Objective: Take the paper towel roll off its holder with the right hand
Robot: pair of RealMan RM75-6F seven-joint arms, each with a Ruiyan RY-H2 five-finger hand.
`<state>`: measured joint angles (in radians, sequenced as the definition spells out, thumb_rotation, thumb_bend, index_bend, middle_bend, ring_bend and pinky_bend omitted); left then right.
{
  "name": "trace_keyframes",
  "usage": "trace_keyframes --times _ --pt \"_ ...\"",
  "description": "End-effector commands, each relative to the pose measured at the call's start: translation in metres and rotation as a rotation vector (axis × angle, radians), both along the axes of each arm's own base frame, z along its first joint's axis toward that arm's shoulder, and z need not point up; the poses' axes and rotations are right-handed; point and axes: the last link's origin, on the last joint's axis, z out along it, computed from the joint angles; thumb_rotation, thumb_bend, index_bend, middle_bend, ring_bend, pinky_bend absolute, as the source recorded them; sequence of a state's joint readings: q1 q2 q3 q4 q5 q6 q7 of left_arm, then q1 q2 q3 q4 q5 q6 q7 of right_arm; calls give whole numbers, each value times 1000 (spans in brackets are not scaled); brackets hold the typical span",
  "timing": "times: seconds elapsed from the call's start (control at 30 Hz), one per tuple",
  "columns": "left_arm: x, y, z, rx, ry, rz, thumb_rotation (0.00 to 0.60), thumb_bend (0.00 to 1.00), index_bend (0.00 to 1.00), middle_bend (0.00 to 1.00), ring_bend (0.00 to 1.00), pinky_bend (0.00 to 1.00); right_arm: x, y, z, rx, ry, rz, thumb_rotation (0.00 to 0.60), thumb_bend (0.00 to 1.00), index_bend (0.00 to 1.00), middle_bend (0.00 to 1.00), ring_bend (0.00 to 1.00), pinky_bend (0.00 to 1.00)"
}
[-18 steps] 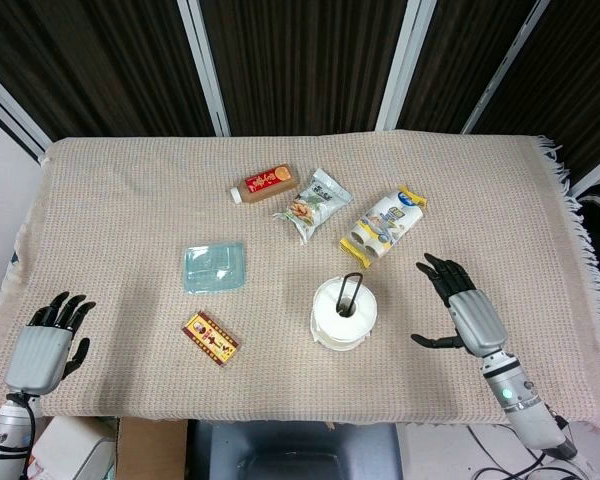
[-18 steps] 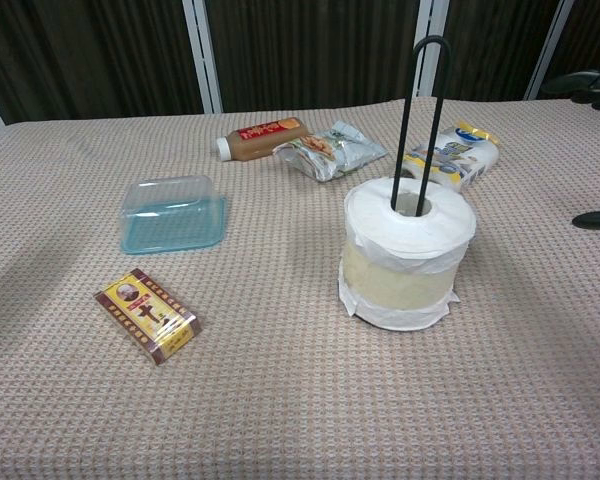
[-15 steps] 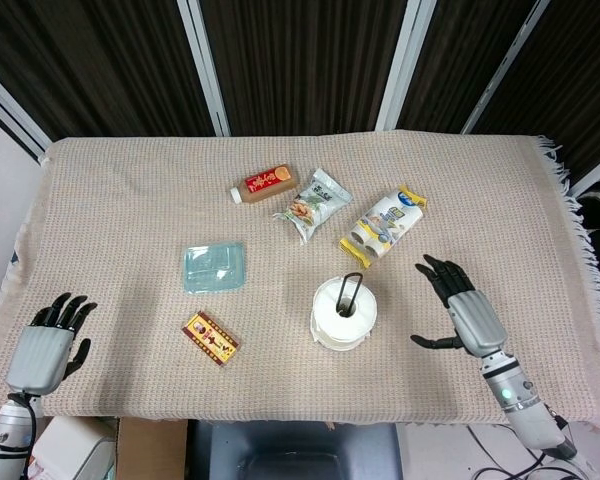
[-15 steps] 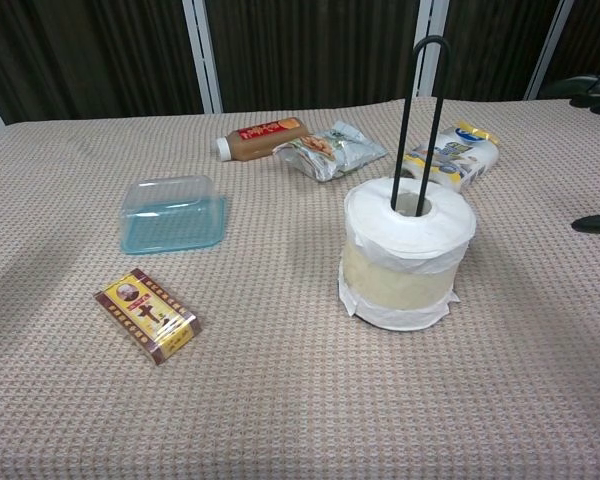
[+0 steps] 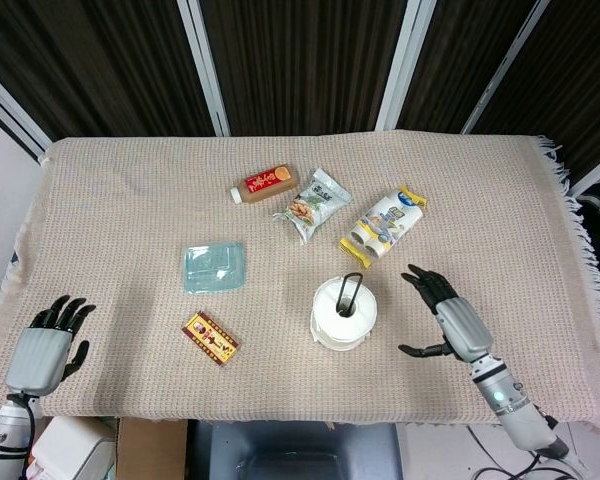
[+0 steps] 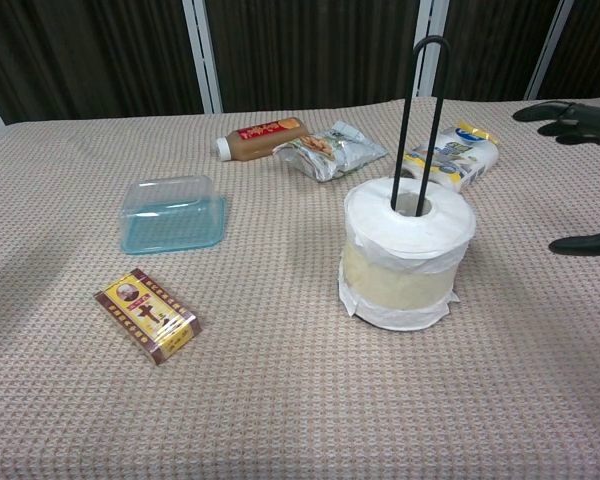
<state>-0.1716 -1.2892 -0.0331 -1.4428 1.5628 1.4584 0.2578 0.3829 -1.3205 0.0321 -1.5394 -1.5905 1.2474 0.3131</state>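
The white paper towel roll (image 5: 344, 317) (image 6: 407, 255) stands on the cloth-covered table, threaded on its black wire-loop holder (image 6: 419, 120) (image 5: 350, 291). My right hand (image 5: 446, 318) hovers open just to the right of the roll, fingers spread and pointing toward it, a short gap between them. In the chest view only its fingertips (image 6: 572, 117) and thumb tip show at the right edge. My left hand (image 5: 48, 343) hovers open at the table's front left corner, far from the roll.
Behind the roll lie a yellow and white packet (image 5: 383, 225), a snack bag (image 5: 311, 204) and a brown bottle (image 5: 263, 184). A clear blue container (image 5: 214, 266) and a small yellow box (image 5: 211, 338) sit to the left. The table's front edge runs close below the right hand.
My right hand has moved left toward the roll, more of its fingers now showing in the chest view. The roll, holder and left hand have not moved.
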Motion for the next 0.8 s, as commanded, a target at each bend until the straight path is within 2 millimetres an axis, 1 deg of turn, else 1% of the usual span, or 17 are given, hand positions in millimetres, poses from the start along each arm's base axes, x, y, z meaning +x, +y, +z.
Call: trace_keyframes --times 0.03,0.2,0.33,0.43,0.6,0.8 --pt "-2 -1 -2 -9 10 2 600 455 240 184 132 324 7 -4 -15 49 -14 20 600 0 0 0 0 91" --pt "-2 -2 -1 -12 22 -4 600 452 247 187 135 324 17 -13 -33 96 -26 11 600 0 0 0 0 86" --pt "-3 -3 0 -9 12 2 600 454 249 187 135 325 26 -24 -47 19 7 42 600 0 0 0 0 81" --pt "-5 -4 0 -11 9 8 600 455 250 189 135 325 31 -28 -56 -9 7 49 600 0 0 0 0 80" --pt "-9 -4 -2 -21 5 22 600 455 250 190 136 325 41 -33 -69 26 -67 26 600 0 0 0 0 79" --pt "-12 -4 -3 -24 1 30 600 455 251 190 136 326 45 -41 -80 88 -132 -11 600 0 0 0 0 78"
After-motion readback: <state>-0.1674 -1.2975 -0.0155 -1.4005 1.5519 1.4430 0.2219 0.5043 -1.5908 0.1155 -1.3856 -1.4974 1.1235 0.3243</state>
